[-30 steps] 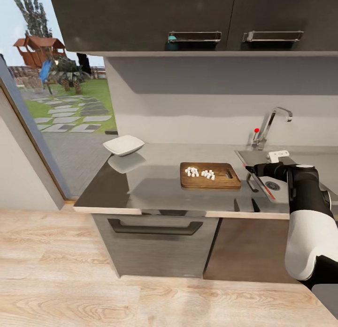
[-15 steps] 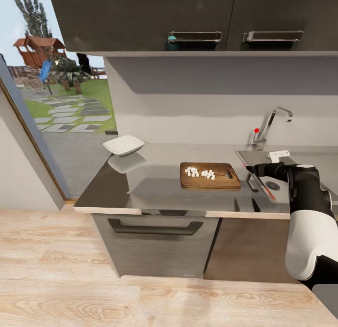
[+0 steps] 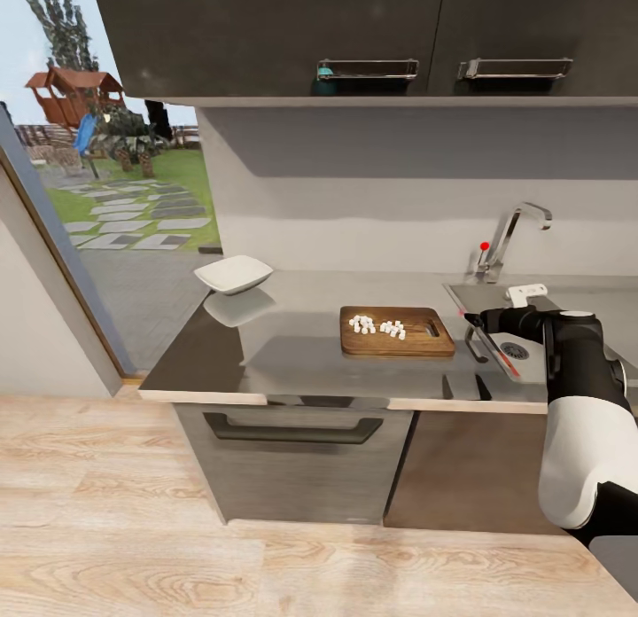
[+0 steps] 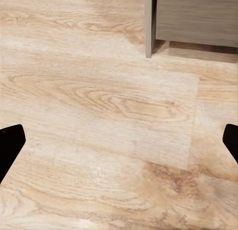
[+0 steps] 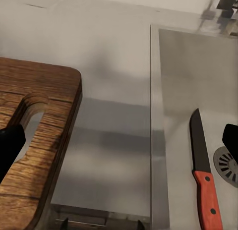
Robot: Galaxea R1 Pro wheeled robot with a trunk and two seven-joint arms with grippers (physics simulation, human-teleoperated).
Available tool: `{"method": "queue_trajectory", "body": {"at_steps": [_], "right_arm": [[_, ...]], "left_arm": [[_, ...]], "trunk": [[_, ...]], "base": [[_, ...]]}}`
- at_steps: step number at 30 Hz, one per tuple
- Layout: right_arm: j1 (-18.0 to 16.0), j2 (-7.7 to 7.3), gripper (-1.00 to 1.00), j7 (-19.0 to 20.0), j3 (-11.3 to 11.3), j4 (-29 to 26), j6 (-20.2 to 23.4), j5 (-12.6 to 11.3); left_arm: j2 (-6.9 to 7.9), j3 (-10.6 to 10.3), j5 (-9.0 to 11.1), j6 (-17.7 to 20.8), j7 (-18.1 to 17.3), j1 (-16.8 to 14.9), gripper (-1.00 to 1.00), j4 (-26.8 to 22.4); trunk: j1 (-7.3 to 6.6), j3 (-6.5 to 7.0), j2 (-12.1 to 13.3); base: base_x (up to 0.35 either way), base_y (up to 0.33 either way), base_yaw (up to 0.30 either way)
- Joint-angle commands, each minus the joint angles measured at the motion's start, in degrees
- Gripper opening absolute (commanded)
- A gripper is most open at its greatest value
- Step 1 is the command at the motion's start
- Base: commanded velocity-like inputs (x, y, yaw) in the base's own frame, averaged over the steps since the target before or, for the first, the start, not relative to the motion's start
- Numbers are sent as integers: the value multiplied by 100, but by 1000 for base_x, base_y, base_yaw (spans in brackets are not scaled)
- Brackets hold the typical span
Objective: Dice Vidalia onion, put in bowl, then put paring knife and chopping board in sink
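Steel-grey countertop in the head view carries the white bowl at its far left corner and the chopping board midway, diced onion scattered on it. Right gripper hovers between board and sink, beside the tap.

Left wrist view: left gripper wide open, empty, over wooden floor near a cabinet corner.

Right wrist view: its fingers spread wide, holding nothing; the paring knife lies in the basin beside the drain.
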Motion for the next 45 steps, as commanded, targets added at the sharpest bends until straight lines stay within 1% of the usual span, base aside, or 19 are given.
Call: {"method": "queue_trajectory", "body": {"at_steps": [1,14,33,41,45], "right_arm": [[-6,2,100,53,-16,-7,8,52],[-5,-23,100,54,-42,-7,8,52],[-5,3,100,36,-15,-7,-1,72],[-5,-22,100,44,-61,-23,15,59],[-5,-25,100,51,-73,-27,24,50]], "left_arm": [[-1,-9,36,-36,-14,-10,100,22],[-1,-9,36,-37,-14,-10,100,22],[-26,-9,28,-44,-29,-10,100,19],[-1,-9,36,-38,-31,-10,100,22],[-1,-9,36,-31,-31,-10,100,28]], "trunk": [[0,-5,-3],[0,-5,-3],[0,-5,-3],[0,-5,-3],[0,-5,-3]], "base": [[0,0,0],[0,0,0],[0,0,0],[0,221,0],[0,55,0]]}}
